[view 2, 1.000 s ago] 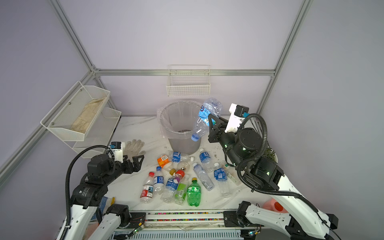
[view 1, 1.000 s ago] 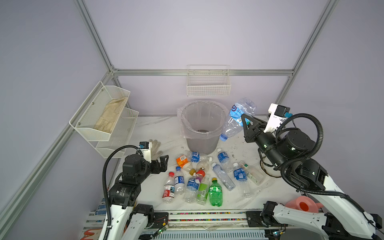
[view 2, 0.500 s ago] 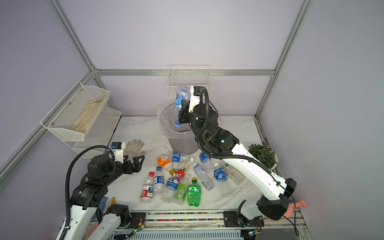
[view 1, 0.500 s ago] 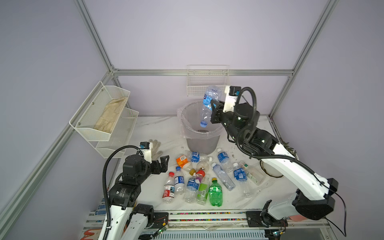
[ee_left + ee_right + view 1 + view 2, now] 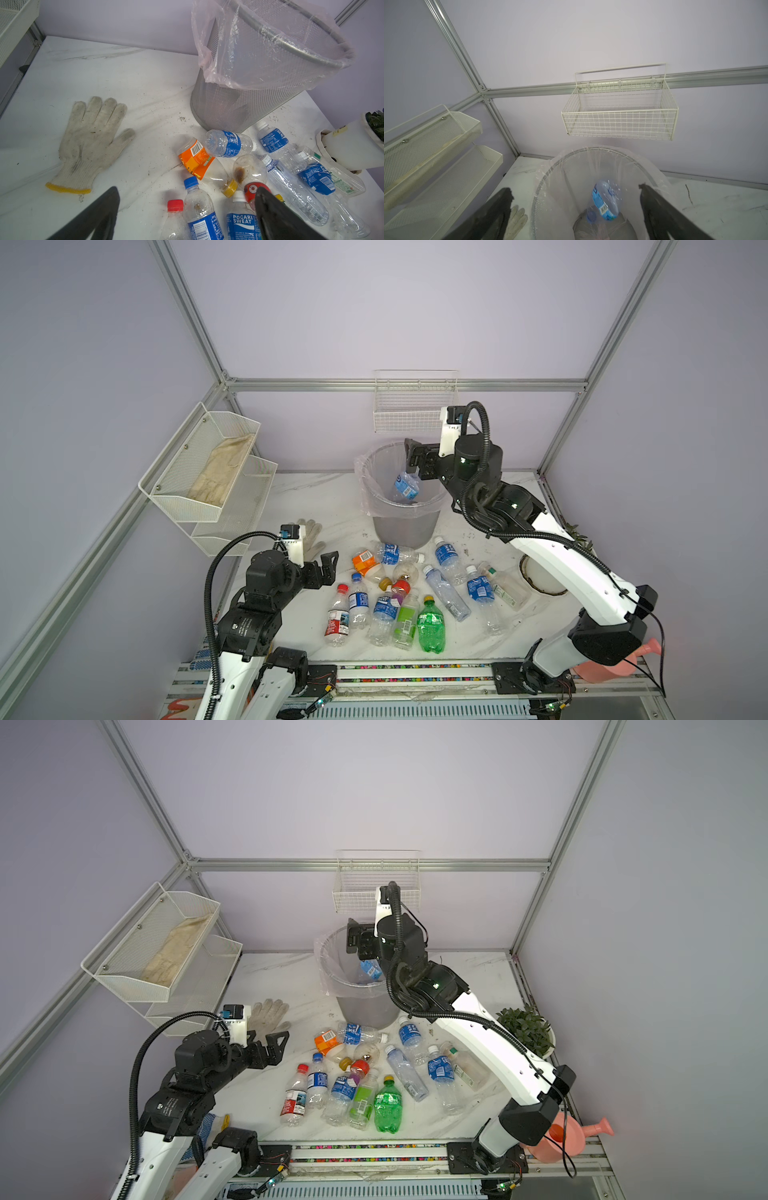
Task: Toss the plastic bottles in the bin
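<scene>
The bin (image 5: 403, 526) (image 5: 361, 1006), grey mesh with a clear bag folded over its rim, stands at the back middle of the table. My right gripper (image 5: 410, 457) (image 5: 352, 940) (image 5: 575, 189) hangs open over its mouth. Below it a clear blue-labelled bottle (image 5: 406, 486) (image 5: 605, 204) is loose inside the bin, touching neither finger. Several plastic bottles (image 5: 399, 593) lie in a pile in front of the bin, among them a green one (image 5: 431, 624) and an orange-labelled one (image 5: 195, 158). My left gripper (image 5: 330, 568) (image 5: 187, 189) stands open and empty at the pile's left edge.
A dirty work glove (image 5: 311, 533) (image 5: 91, 141) lies left of the bin. A white wire basket (image 5: 415, 410) hangs on the back wall above the bin, and tiered baskets (image 5: 208, 472) on the left wall. A potted plant (image 5: 528, 1029) and a pink watering can (image 5: 569, 1135) stand at the right.
My right arm swung left from beside the bin to over its mouth, then opened and let go of the blue-labelled bottle, which now drops inside. The left arm has not moved.
</scene>
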